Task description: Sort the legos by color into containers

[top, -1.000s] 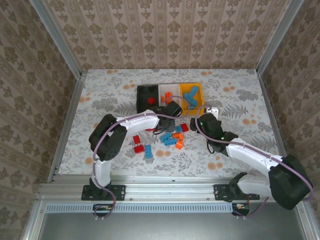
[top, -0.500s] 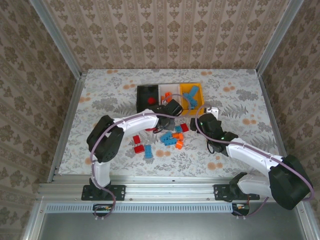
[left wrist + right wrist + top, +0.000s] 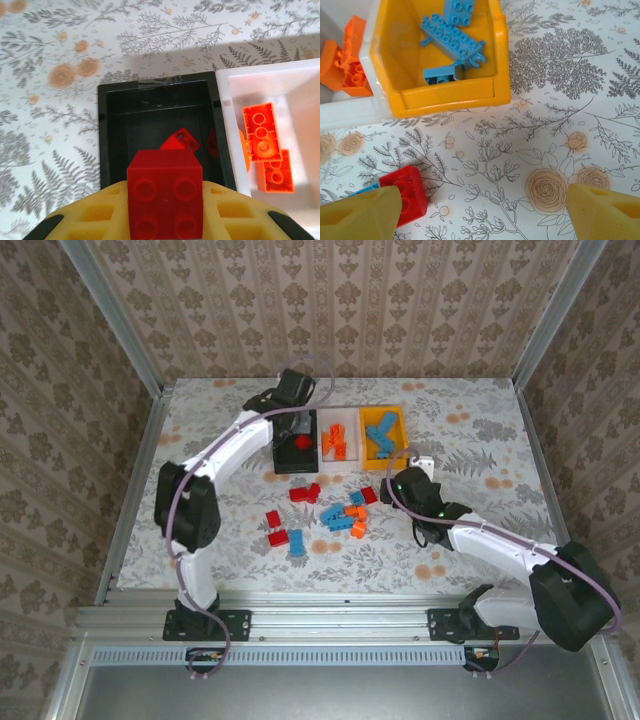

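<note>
The legos (image 3: 345,512) were only part sorted: a loose pile lay on the table (image 3: 220,420) just in front of the containers (image 3: 340,412). Within the last second my left gripper (image 3: 301,425) had swung from that pile up to the black bin (image 3: 107,150). It was clenched on a red brick (image 3: 165,192), held right over the bin, where another red piece (image 3: 180,140) already lay. Letting go there looked like the next step. My right gripper (image 3: 482,200) hung with jaws wide apart, holding nothing, near a loose red block (image 3: 405,192) below the yellow bin (image 3: 450,95).
</note>
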Tool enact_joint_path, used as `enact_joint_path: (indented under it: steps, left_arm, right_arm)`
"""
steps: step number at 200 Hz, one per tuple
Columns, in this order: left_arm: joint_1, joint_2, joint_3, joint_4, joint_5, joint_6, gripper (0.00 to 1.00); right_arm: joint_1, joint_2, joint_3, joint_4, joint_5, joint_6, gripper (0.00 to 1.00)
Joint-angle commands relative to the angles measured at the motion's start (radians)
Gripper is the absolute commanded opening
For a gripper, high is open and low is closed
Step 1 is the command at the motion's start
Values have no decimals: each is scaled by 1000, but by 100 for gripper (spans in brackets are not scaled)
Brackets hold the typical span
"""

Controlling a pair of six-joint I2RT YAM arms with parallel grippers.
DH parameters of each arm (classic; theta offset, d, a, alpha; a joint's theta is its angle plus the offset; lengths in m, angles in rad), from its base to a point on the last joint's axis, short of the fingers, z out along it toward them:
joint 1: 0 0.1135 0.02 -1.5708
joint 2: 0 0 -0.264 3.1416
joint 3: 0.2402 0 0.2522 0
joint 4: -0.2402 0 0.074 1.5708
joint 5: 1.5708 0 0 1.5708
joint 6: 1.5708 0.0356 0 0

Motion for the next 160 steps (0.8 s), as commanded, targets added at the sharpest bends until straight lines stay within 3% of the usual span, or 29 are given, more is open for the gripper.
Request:
enact_joint_path:
  steps: [1,29,45,65,92,101,126,160]
  left_arm:
    - [19,84,61,-82,44,47,25]
    - [35,140,120,-112,69,44,31]
    - [32,141,122,-112,71,48,41]
    - [32,109,106,-117,68,43,64]
    - [11,-24,-3,-95,52,26,80]
    - [-6,-86,-74,-71,59,14,80]
    - [-100,-236,-306,34,95,36,66]
    - [-187,-249,-445,63,127,47,45]
  right_arm:
    - [-5,25,43,-9,-4,-2,87]
    - [-5,63,64,-22,-20,-9,87]
    - [-5,82,75,-30,-29,-11,87]
    - [-5,88,79,-30,-35,-13,86]
    - [-5,76,75,-29,-35,-16,86]
    - [-5,71,73,-29,-33,-16,86]
    - [-5,61,69,-28,-28,-16,86]
    - [-5,51,65,-27,-29,-14,86]
